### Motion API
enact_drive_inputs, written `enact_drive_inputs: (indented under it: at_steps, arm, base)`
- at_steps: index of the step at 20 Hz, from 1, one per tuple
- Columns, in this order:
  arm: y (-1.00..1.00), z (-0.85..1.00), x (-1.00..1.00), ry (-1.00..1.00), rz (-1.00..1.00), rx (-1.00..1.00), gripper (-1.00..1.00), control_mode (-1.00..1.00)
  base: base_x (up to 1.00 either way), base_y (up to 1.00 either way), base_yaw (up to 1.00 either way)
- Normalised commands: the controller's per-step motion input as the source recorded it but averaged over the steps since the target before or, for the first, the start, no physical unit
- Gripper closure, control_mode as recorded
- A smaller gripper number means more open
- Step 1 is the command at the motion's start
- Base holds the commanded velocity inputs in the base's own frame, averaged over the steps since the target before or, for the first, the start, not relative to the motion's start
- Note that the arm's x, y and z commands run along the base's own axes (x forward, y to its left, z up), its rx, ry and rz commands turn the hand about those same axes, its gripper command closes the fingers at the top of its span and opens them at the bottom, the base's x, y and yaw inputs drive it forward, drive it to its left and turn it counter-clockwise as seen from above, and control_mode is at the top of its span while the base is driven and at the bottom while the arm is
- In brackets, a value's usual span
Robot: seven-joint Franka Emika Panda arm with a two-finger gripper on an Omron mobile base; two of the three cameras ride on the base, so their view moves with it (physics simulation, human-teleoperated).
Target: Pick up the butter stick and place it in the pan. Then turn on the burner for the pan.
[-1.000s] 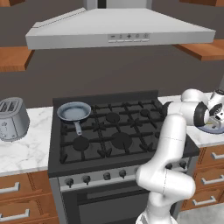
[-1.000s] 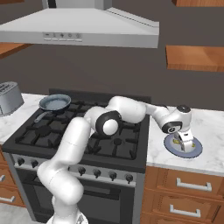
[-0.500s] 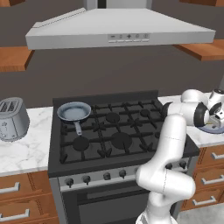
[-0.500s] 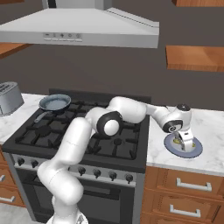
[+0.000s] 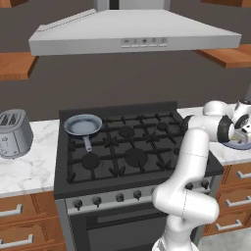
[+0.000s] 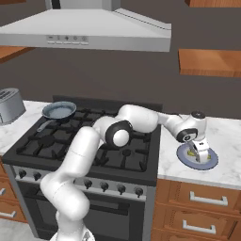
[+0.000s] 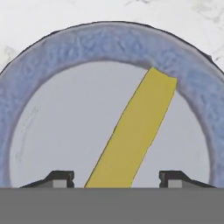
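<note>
The pale-yellow butter stick lies flat on a round blue-grey plate on the white marble counter right of the black stove. It sits between the two dark tips of the pincer, which stand open on either side, not touching it. In the hand view its long axis runs diagonally from bottom centre to upper right. The small silver-grey frying pan rests on the stove's back-left burner, well apart.

A home kitchen: a black gas stove under a steel range hood, marble counters, wooden drawers, a toaster.
</note>
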Motion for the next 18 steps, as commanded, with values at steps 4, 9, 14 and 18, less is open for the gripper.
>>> enact_drive_inputs:
  at_steps: [4, 9, 14, 18]
  arm:
    - [0.0, -0.3, 0.0, 0.0, 0.0, 0.01, 1.0, -1.0]
    - [-0.01, -0.18, -0.01, -0.01, 0.0, 0.04, 1.0, -1.0]
    - [0.01, -0.02, -0.28, -0.07, 0.0, 0.02, 1.0, -1.0]
    - [0.35, 0.0, -0.61, -0.11, 0.0, 0.0, 1.0, -1.0]
  base:
    - [0.0, 0.0, 0.0]
    - [0.0, 0.0, 0.0]
    - [0.0, 0.0, 0.0]
    - [0.0, 0.0, 0.0]
